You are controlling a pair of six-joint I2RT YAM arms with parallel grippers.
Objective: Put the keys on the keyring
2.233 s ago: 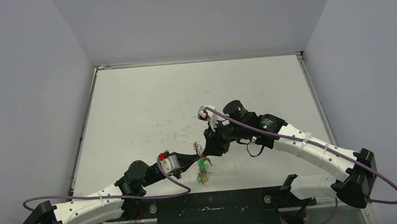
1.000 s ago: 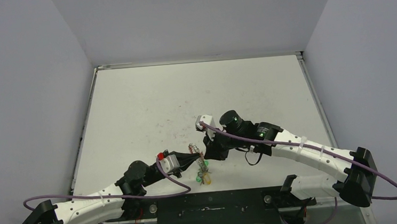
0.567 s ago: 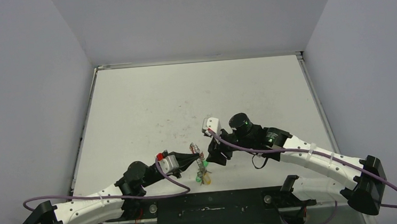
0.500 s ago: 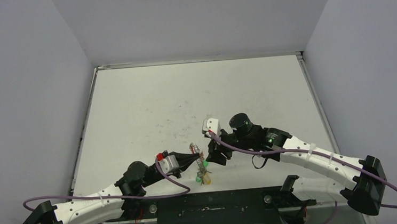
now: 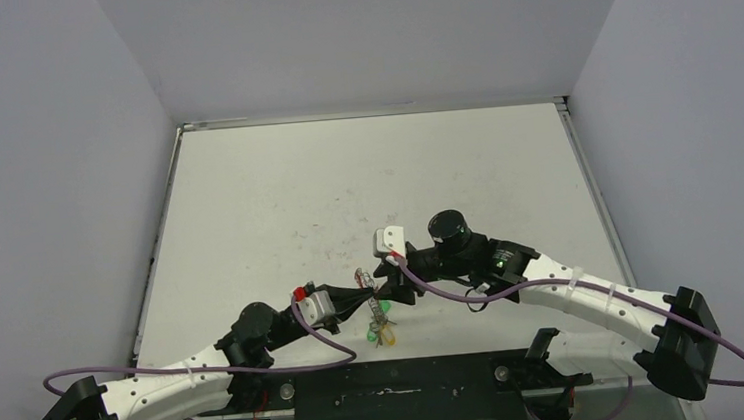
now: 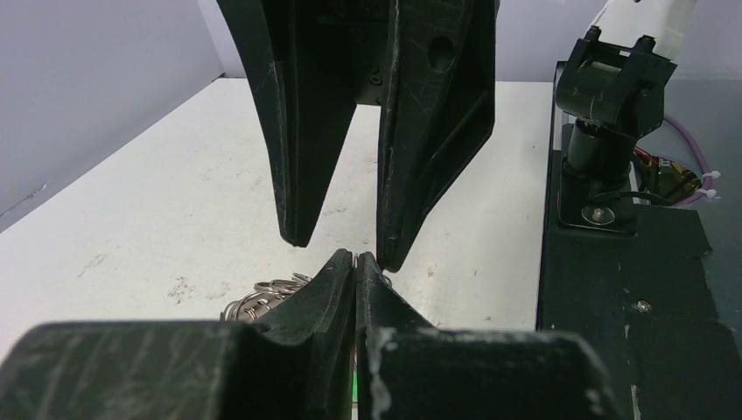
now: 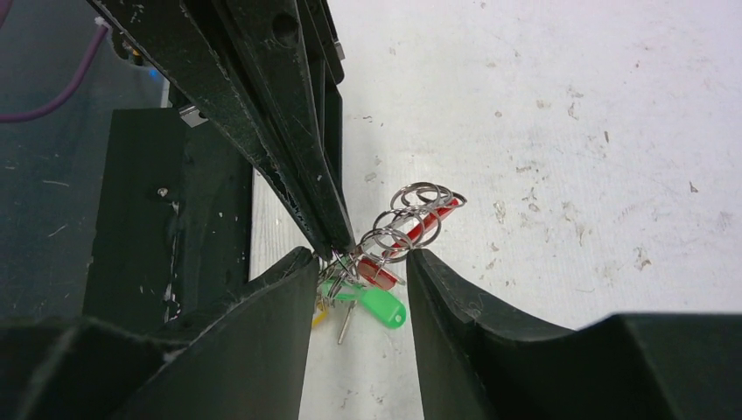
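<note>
The keyring [image 7: 418,213], a silvery coil with a red segment, hangs well above the table; its wire is pinched in my left gripper [image 6: 356,256], which is shut on it. The keys hang below it in a bunch: a green head [image 7: 381,307] and a bit of yellow [image 7: 320,315]. My right gripper [image 7: 360,258] is open, its fingers straddling the left gripper's tip and the top of the bunch without touching. From above, the keys [image 5: 381,327] dangle under both gripper tips, with the keyring [image 5: 364,275] just behind.
A black base plate [image 5: 403,393] with the arm mounts runs along the near table edge, close to the keys. Purple cables [image 5: 339,345] loop off both arms. The white table [image 5: 366,180] is scuffed and walled on three sides.
The right gripper opened and came in low from the right, so its fingers now straddle the left gripper's tip and the keys. The left arm and keyring held still.
</note>
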